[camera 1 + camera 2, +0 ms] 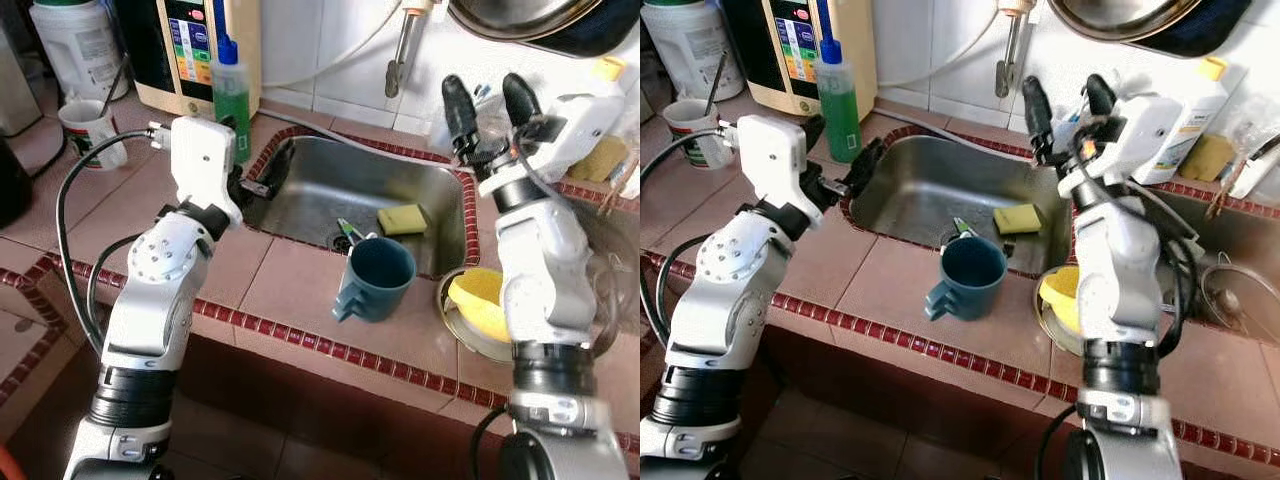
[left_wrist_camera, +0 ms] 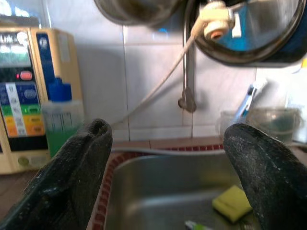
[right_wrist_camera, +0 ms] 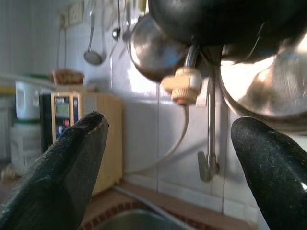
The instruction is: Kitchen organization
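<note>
We see a dark teal ceramic mug (image 1: 372, 279) standing upright on the terracotta-tiled table (image 1: 300, 300), just in front of the near rim of the stainless steel sink basin (image 1: 330, 190), its handle turned toward us. Inside the sink lies a yellow rectangular sponge (image 1: 403, 219) near the right wall, and a small green-and-white object (image 1: 347, 232) rests by the drain, touching or just behind the mug's rim; we cannot tell what it is. The left gripper (image 1: 243, 172) hangs at the left edge of the sink, its jaws spread wide and holding nothing; through the left wrist view the sink and the sponge sit between its two black fingers (image 2: 72, 177). The right gripper (image 1: 492, 102) is raised above the right back corner of the sink, jaws likewise spread apart and empty, pointing toward the white tiled wall (image 3: 144, 129) and the metal tap (image 3: 208, 163). To the right of the mug, a yellow bowl (image 1: 478, 300) rests in a round metal dish (image 1: 455, 322), partly hidden by the right arm. At the back left stand a green dish-soap bottle with a blue cap (image 1: 231, 95), a cream water-purifier unit with coloured buttons (image 1: 190, 50) and a white printed cup (image 1: 90, 130).
</note>
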Tool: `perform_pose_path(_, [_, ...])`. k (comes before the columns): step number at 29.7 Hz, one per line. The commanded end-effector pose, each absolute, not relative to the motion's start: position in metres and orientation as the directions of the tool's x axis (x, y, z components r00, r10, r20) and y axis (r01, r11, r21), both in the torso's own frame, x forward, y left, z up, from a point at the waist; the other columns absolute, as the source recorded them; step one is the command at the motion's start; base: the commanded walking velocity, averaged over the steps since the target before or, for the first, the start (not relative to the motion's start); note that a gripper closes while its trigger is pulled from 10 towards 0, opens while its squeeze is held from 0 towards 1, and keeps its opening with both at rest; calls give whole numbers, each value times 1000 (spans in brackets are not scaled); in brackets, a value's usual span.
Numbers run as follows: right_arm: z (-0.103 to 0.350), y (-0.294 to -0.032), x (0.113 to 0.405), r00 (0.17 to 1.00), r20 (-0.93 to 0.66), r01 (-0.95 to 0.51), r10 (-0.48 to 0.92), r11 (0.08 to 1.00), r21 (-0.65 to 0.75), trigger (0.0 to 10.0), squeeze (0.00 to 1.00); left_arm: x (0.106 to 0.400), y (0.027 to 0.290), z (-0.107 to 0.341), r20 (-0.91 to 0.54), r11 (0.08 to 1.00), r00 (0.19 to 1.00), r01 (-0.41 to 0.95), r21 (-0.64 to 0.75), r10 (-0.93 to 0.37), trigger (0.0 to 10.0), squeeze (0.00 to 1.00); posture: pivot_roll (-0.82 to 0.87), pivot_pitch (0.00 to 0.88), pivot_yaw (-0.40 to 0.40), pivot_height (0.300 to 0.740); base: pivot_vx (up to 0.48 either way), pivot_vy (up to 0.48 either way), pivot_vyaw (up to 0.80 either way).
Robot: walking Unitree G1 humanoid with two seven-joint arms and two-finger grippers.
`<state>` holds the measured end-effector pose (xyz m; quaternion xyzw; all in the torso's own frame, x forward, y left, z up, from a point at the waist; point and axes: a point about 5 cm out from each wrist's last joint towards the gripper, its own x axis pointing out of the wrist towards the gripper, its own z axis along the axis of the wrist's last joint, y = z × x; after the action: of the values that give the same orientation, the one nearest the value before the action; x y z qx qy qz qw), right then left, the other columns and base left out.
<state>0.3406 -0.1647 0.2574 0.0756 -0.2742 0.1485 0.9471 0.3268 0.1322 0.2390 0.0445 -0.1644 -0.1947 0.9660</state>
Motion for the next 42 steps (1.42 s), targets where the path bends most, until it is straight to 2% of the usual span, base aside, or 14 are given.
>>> perform_pose_path(1, [255, -165, 335, 816, 541, -283, 205, 957, 65, 10000, 0, 325, 128, 237, 282, 913, 869, 375, 160, -407, 10000, 0, -140, 18, -49, 732, 0, 0, 0])
perform_pose_path(20, [210, -135, 305, 898, 383, -277, 216, 955, 110, 10000, 0, 303, 129, 220, 226, 900, 871, 417, 130, -436, 10000, 0, -167, 55, -41, 732, 0, 0, 0])
perform_pose_path(31, [197, -122, 291, 917, 312, -298, 248, 947, 124, 10000, 0, 277, 121, 203, 159, 806, 794, 555, 205, -587, 10000, 0, -157, 70, -56, 732, 0, 0, 0])
perform_pose_path(42, [190, -112, 279, 922, 248, -332, 298, 937, 108, 10000, 0, 272, 117, 203, 152, 771, 761, 594, 229, -631, 10000, 0, -163, 76, -55, 732, 0, 0, 0])
